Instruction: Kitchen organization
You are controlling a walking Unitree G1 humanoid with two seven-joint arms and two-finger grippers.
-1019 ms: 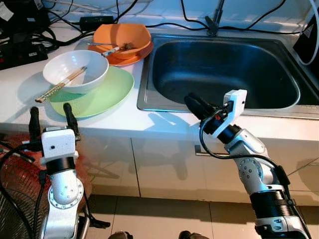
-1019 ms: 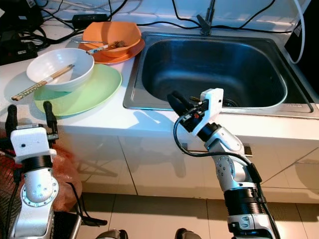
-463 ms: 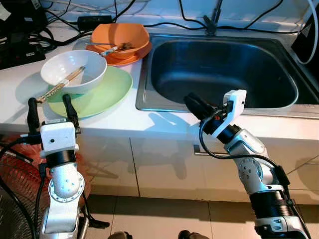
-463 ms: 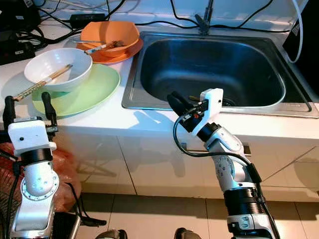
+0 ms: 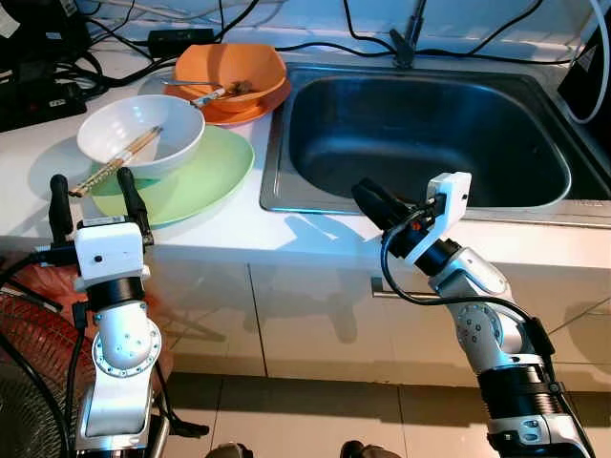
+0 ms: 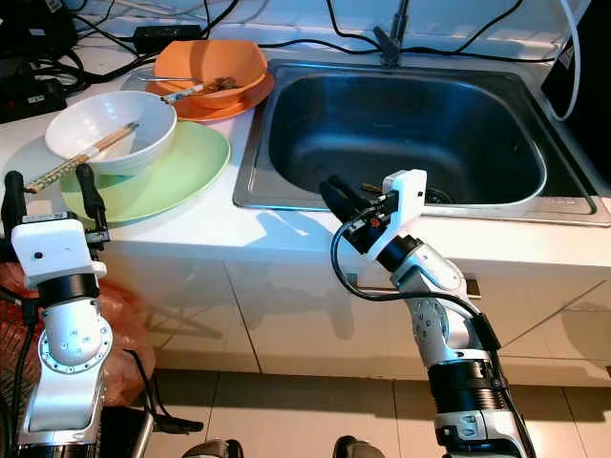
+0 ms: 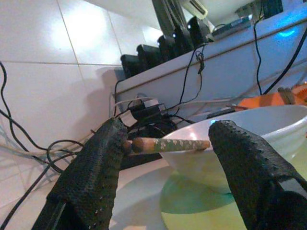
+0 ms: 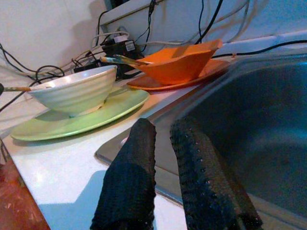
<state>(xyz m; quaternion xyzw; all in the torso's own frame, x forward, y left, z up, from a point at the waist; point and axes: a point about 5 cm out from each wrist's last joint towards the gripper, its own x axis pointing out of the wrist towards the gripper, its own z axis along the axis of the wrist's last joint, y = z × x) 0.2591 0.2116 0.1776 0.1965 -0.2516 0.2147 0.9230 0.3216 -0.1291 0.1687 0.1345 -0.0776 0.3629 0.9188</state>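
Countertop (image 5: 286, 229) with white bowl (image 5: 141, 134), chopsticks (image 5: 115, 162)

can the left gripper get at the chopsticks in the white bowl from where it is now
Probably yes. The left gripper is open at the counter edge, and the near end of the chopsticks sticks out over the white bowl's rim toward it. In the wrist view that tip lies between its fingers, nothing blocking.

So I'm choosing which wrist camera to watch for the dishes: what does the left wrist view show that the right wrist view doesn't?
Left wrist view: the open left tool framing the end of the patterned wooden chopsticks overhanging the bowl's rim.

Right wrist view: the right tool, fingers nearly together, the stainless steel sink, and the orange square bowl on its orange plate.

Both: the white ribbed bowl on the light green round plate.
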